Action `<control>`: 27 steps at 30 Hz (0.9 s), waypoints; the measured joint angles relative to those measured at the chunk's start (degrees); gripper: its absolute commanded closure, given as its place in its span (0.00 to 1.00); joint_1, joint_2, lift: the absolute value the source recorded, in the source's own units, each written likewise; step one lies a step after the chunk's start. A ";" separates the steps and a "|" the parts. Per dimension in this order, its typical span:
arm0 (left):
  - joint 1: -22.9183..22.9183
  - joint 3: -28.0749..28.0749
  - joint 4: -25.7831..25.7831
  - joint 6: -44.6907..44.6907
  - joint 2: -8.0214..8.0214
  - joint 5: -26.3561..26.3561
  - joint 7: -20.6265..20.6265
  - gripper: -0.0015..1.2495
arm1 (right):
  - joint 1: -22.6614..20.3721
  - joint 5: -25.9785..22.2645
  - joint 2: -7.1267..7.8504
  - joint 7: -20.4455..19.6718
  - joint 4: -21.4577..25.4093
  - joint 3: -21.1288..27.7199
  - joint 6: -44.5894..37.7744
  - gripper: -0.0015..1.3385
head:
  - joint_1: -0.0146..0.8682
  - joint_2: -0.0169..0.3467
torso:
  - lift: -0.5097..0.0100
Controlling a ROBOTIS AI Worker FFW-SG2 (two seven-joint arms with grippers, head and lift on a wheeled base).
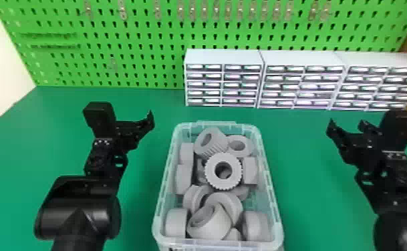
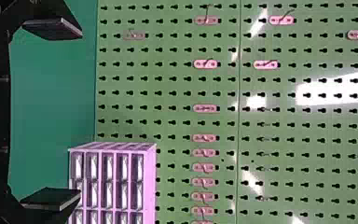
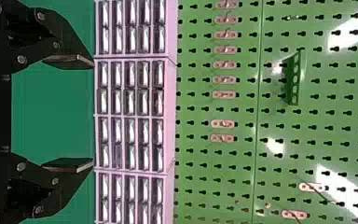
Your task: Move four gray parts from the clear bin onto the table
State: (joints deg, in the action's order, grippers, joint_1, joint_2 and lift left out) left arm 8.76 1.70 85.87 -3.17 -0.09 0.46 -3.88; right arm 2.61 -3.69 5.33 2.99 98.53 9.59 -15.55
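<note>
Since gray parts [image 1: 217,227] crowd clear bin [image 1: 219,246], left gripper [image 2: 80,113] and right gripper [image 3: 93,113] flank it, spread open, presumably for clearance.

Grn pegboard [image 1: 145,65] w/ hooks [image 1: 123,11] stands behind drawer cabs [image 1: 224,58].

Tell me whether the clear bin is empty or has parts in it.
Not empty: the clear bin is well stocked. Gray parts lie piled from its far end to its near end, with a small gap by the right wall.

Green table [image 1: 312,187]: clear bin [image 1: 219,245] up front, white drawer cabinets [image 1: 224,85] (three, side by side) behind.
</note>
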 measured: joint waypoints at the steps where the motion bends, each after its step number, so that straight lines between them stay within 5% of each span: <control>1: 0.01 -0.03 -0.01 0.00 0.00 0.02 0.00 0.08 | -0.05 0.00 -0.03 0.00 0.00 0.05 0.00 0.39 | 0.80 0.24 | 0.88; 27: -0.07 -1.40 -1.06 0.01 0.00 0.59 0.02 0.08 | -1.15 -0.10 -0.07 0.00 0.43 0.29 -0.08 0.39 | 0.80 0.24 | 0.88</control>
State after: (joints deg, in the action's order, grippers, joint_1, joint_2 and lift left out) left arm 8.69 0.30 84.81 -3.16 -0.09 1.05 -3.87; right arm 1.46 -3.79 5.26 2.99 98.96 9.88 -15.63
